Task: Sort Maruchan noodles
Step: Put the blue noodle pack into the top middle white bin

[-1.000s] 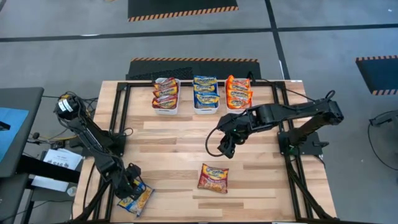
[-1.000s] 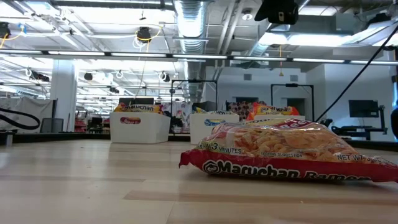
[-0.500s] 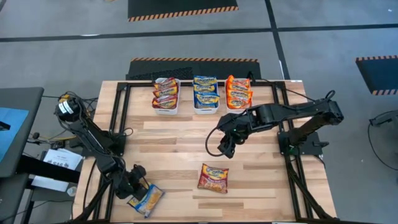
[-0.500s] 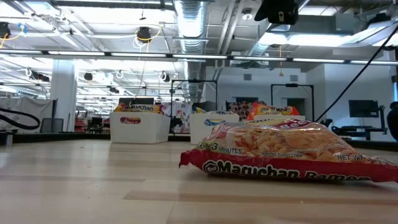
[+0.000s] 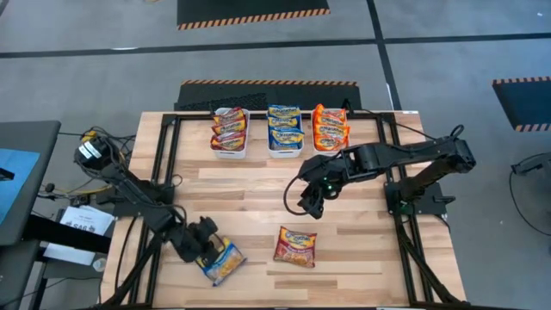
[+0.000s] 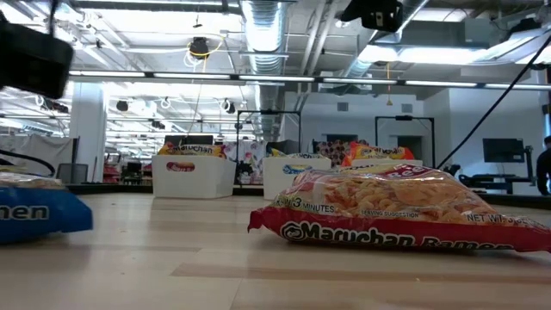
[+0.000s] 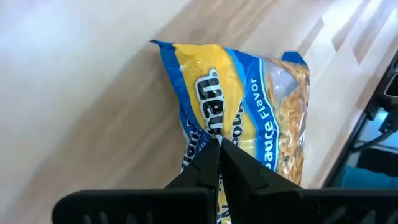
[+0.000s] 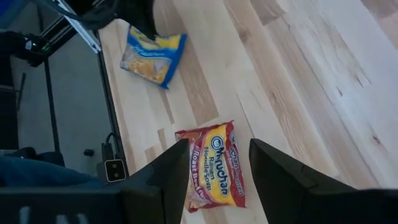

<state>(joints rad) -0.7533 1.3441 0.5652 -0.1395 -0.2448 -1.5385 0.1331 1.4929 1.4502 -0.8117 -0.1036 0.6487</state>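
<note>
- High view: left end effector (image 5: 205, 251) clenched on blue noodle packet (image 5: 222, 261) at desk (image 5: 241, 194) front-left, presumably for carrying to the bins (image 5: 284, 129) at the back. Right end effector (image 5: 312, 204) released, poised above red packet (image 5: 295, 246).
- Low view: red packet lying flat mid-desk.
- Left wrist view: fingertips (image 7: 211, 155) pinching blue wrapper.
- Right wrist view: fingers spread, aligned over red packet.

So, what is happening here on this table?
The robot is sorting ramen packets by colour. The left end effector is shut on a blue packet near the table's front left. The right end effector hangs open above a red packet lying mid-table. Three white bins at the back already hold red, blue and orange packets.
</note>
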